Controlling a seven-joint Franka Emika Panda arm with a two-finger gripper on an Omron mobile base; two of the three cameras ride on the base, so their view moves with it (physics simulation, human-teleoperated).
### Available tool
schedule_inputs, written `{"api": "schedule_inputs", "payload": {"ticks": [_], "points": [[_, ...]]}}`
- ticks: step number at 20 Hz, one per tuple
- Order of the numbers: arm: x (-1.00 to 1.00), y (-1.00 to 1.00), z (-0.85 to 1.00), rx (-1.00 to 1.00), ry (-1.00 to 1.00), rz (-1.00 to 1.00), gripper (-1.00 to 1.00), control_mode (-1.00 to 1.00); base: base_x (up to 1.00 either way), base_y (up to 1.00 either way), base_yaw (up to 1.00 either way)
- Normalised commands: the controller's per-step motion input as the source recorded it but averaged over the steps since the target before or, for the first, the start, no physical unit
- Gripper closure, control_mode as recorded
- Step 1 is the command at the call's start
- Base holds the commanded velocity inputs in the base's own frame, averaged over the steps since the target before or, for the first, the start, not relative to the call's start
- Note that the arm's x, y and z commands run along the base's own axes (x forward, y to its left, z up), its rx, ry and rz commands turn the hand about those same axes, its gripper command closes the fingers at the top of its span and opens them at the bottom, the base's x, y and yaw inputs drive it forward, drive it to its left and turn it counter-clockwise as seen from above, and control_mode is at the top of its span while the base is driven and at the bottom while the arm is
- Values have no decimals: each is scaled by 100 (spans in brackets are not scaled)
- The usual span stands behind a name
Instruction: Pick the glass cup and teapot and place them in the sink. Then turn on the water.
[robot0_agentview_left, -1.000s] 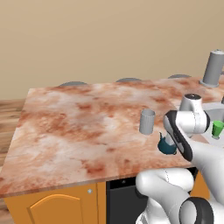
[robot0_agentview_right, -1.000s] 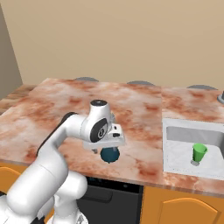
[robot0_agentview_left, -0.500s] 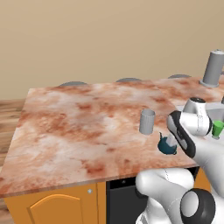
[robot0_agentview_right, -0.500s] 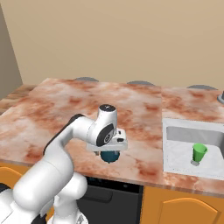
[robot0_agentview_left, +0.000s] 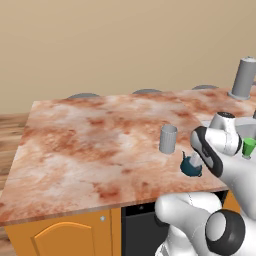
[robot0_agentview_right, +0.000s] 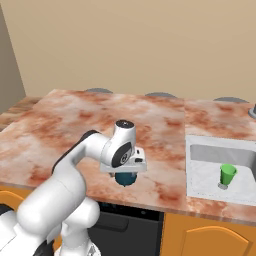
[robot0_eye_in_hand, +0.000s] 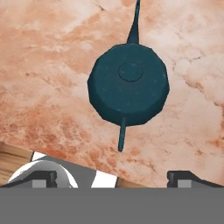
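Though wide open, gripper (robot0_eye_in_hand: 111, 178) above teapot (robot0_eye_in_hand: 128, 84)

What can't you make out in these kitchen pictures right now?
- Teapot: in the right base view the robot's hand covers its top.
- Teapot's spout and handle: in the hand view only thin edges show from above; I can't tell which is which.
- Tap: cut by the left base view's right edge; its spout is hidden.
- Sink: its right part runs off the right base view.
- Glass cup: its contents can't be seen.
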Motion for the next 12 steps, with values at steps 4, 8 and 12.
{"api": "schedule_inputs", "payload": {"ticks": [4,8,12], "points": [[14,0,-2,0,0,0,-100,-100,0,0,0],[8,0,-3,0,0,0,-100,-100,0,0,0],[6,0,-11,0,0,0,-100,-100,0,0,0]]}}
